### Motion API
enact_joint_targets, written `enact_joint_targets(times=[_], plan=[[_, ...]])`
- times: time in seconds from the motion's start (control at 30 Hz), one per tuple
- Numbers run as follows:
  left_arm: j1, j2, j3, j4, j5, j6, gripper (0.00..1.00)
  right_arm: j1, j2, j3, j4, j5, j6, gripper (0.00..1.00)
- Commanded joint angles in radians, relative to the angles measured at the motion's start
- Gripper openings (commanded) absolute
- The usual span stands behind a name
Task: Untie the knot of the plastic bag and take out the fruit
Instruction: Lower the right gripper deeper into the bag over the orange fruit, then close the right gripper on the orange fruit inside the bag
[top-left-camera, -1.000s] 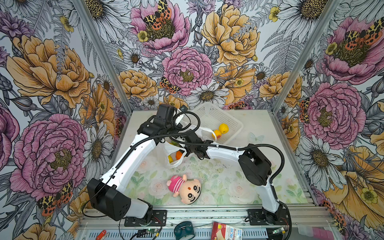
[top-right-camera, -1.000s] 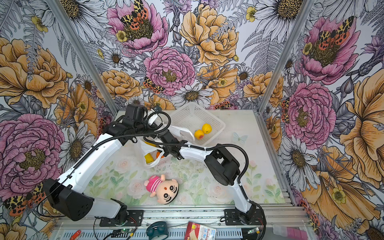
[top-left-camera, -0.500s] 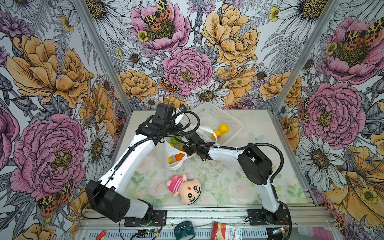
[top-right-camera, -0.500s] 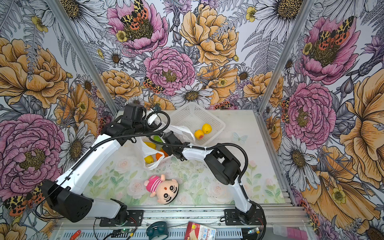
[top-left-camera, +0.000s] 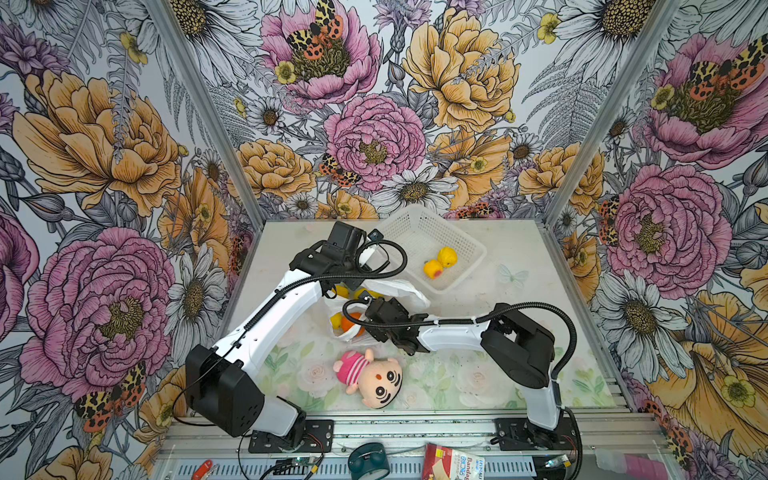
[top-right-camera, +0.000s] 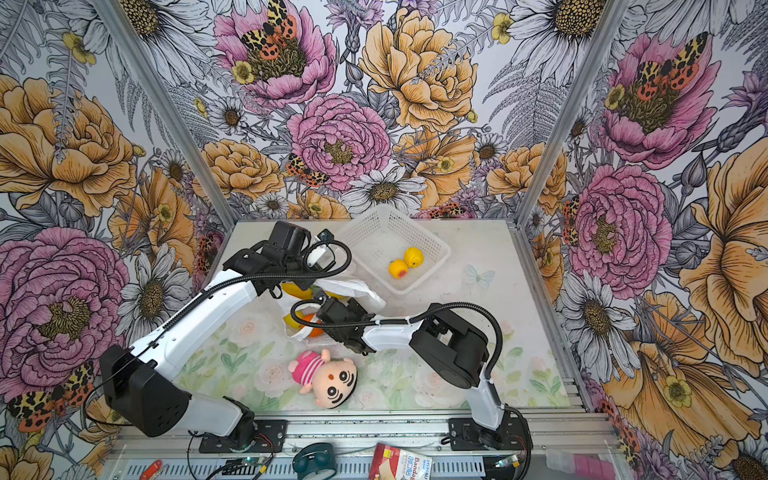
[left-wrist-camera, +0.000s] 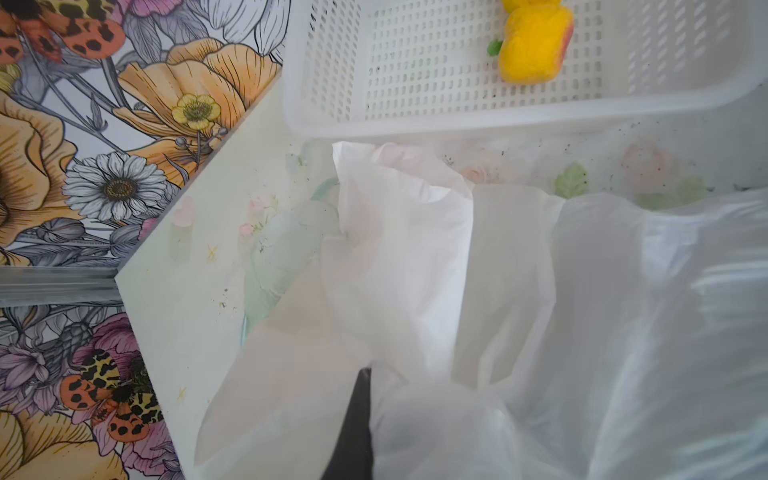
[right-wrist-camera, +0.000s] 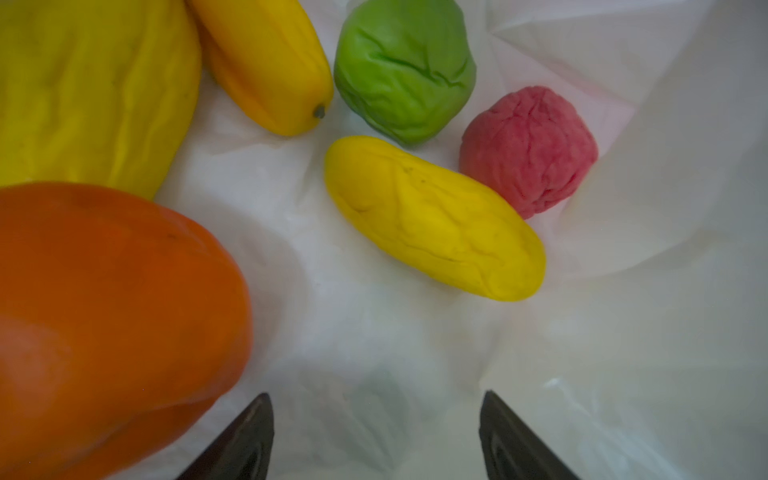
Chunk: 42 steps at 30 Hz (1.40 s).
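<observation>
While left hand (left-wrist-camera: 360, 388) clamps the plastic bag (left-wrist-camera: 415, 257) rim, right hand (right-wrist-camera: 376, 401) gapes beside fruit (right-wrist-camera: 432, 216).

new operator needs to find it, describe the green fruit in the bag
Find the white plastic bag lying open beside the white basket. Among the toy fruit inside, the green fruit is round and wrinkled, next to the pink-red fruit; it is the only green one.

Likely lab booth, floral walls (top-left-camera: 124, 145), aluminium frame (top-left-camera: 415, 428)
</observation>
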Motion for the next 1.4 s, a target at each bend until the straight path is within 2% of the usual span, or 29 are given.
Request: enact_joint_targets(times=[0.0, 0.2, 0.43, 0.57, 1.03, 1.2, 1.37], plan=[[0.036, -0.12, -0.044, 0.012, 0.144, -0.04, 0.0, -0.008, -0.064, 0.002, 0.027, 0.041, 0.042, 0.79], [0.033, -0.166, -0.061, 0.021, 0.221, -0.034, 0.0, -0.011, -0.128, 0.001, 0.009, 0.072, 0.087, 0.8], [0.067, -0.159, -0.056, 0.021, 0.236, -0.04, 0.0, 0.047, -0.217, -0.024, 0.044, -0.114, 0.076, 0.83], [0.092, -0.15, -0.05, 0.023, 0.263, -0.045, 0.0, 0.062, -0.142, 0.041, 0.023, -0.178, 0.11, 0.83], [0.101, -0.154, -0.047, 0.022, 0.27, -0.046, 0.0, 0.018, 0.171, 0.279, -0.075, -0.199, 0.175, 0.87], [0.105, -0.152, -0.046, 0.023, 0.277, -0.044, 0.0, 0.008, 0.187, 0.292, -0.087, -0.217, 0.181, 0.82], [0.112, -0.155, -0.044, 0.022, 0.283, -0.045, 0.0, 0.01, 0.156, 0.276, -0.082, -0.235, 0.171, 0.63]])
